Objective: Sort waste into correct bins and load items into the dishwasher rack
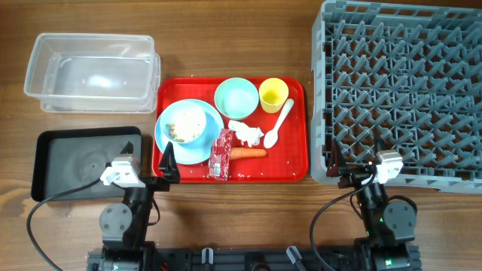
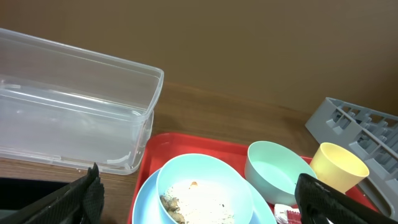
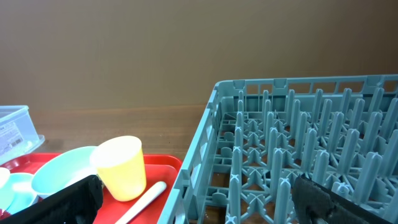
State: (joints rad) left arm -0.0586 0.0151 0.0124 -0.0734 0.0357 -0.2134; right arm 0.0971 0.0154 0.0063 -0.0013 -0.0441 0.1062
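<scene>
On the red serving tray (image 1: 297, 162) sit a light blue bowl (image 1: 186, 122) holding rice-like scraps, on a light blue plate (image 1: 197, 154), a mint-green bowl (image 1: 236, 98), a yellow cup (image 1: 273, 95), a white spoon (image 1: 277, 125), a crumpled tissue (image 1: 245, 133), a red wrapper (image 1: 221, 154) and a carrot (image 1: 248, 152). My left gripper (image 1: 149, 156) is open and empty at the tray's front left corner; its wrist view (image 2: 196, 180) faces the bowl (image 2: 205, 193). My right gripper (image 1: 355, 164) is open and empty at the grey rack's (image 1: 403, 86) front left corner (image 3: 198, 186).
The clear tub (image 1: 90, 71) stands at the back left. The black tray (image 1: 75, 162) lies at the front left, beside my left gripper. The rack's near wall (image 3: 205, 155) lies beneath my right gripper.
</scene>
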